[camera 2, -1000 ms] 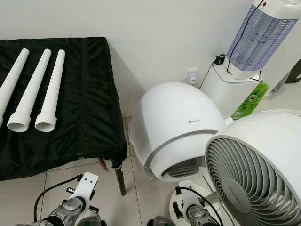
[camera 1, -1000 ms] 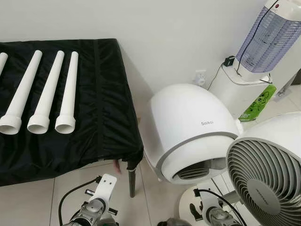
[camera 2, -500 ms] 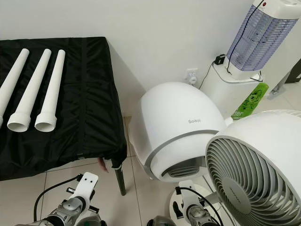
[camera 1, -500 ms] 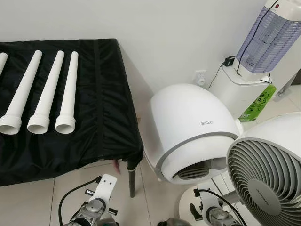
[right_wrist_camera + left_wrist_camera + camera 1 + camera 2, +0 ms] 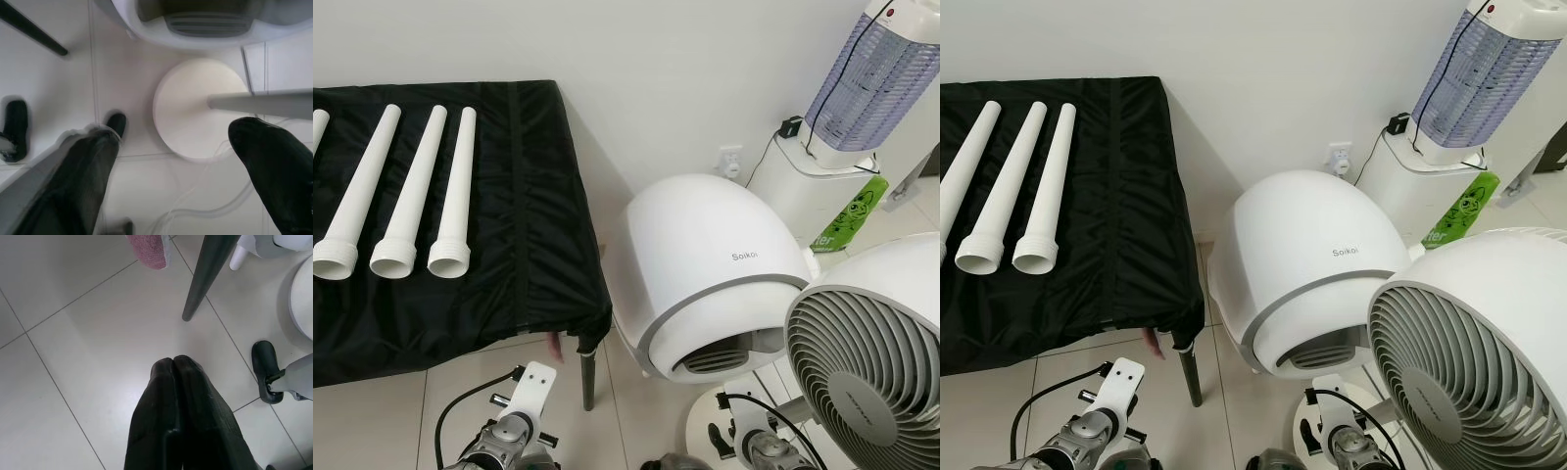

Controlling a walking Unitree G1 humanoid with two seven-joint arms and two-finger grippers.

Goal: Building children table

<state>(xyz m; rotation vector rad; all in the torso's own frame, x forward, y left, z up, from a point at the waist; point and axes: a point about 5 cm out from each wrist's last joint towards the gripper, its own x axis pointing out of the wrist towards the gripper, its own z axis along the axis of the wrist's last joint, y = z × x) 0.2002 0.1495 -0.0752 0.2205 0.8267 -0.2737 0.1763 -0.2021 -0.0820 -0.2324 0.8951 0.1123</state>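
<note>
Three white tapered table legs (image 5: 411,191) lie side by side on a table draped in black cloth (image 5: 529,245), with the tip of another at the far left edge. Both arms hang low in front of me, away from the legs. My left gripper (image 5: 172,360) is shut with nothing in it and points down at the tiled floor beside the black table's dark metal leg (image 5: 208,274). My right gripper (image 5: 171,132) is open and empty above the round white fan base (image 5: 195,107).
A white domed appliance (image 5: 715,264) stands on the floor right of the table. A large white fan (image 5: 867,362) is at the lower right. Behind it a purple-lit lamp (image 5: 867,83) sits on a white unit (image 5: 803,186), with a green pack (image 5: 850,215) beside it. A wall socket (image 5: 731,162) is behind.
</note>
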